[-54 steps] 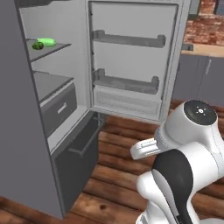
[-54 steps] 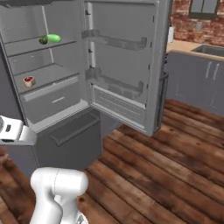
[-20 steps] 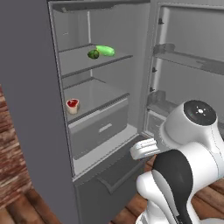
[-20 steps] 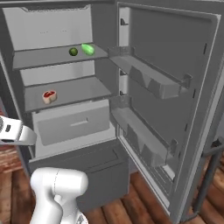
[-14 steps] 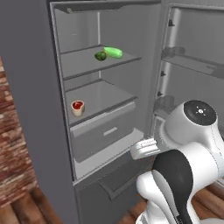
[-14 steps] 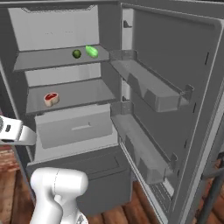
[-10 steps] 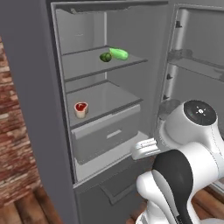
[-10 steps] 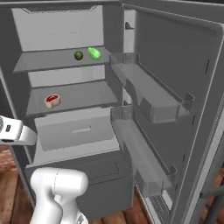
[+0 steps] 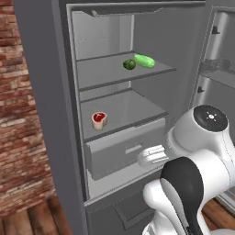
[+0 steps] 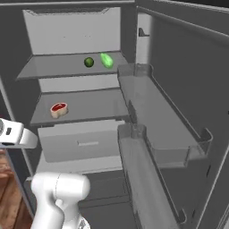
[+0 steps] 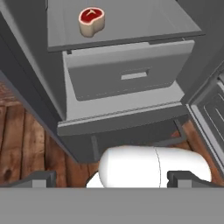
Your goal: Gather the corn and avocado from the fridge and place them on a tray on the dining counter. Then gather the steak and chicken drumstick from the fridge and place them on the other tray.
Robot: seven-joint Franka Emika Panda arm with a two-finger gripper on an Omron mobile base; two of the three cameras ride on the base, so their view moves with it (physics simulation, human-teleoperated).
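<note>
Grey steel framed the open fridge (image 9: 41, 114) as the white arm (image 9: 195, 156) stood before it, its fingers (image 11: 111, 178) spread wide apart and holding nothing, the two dark tips (image 11: 37, 178) showing at the bottom of the hand view. Straight ahead of the fingers and well apart from them, the steak (image 11: 91, 19), red with a pale rim, lay alone on the lower shelf (image 11: 131, 22) just above a closed drawer (image 11: 127, 70); the same cut appeared toward the left of that shelf in the left base view (image 9: 99, 120) and the right base view (image 10: 58, 108). Higher up and farther from the fingers, on the upper shelf (image 9: 101, 73), a dark green round avocado (image 9: 129, 64) sat touching or just beside a bright green oblong item (image 9: 144, 60), which could not be told for certain as the corn; both also showed in the right base view, the avocado (image 10: 89, 61) to the left of the oblong item (image 10: 106, 60). The fridge door (image 10: 179, 89) stood swung open to the right, its bins (image 10: 156, 120) bare. Wooden floor (image 11: 22, 144) lay beneath the fingers, and a brick wall (image 9: 18, 114) rose to the left of the fridge.
</note>
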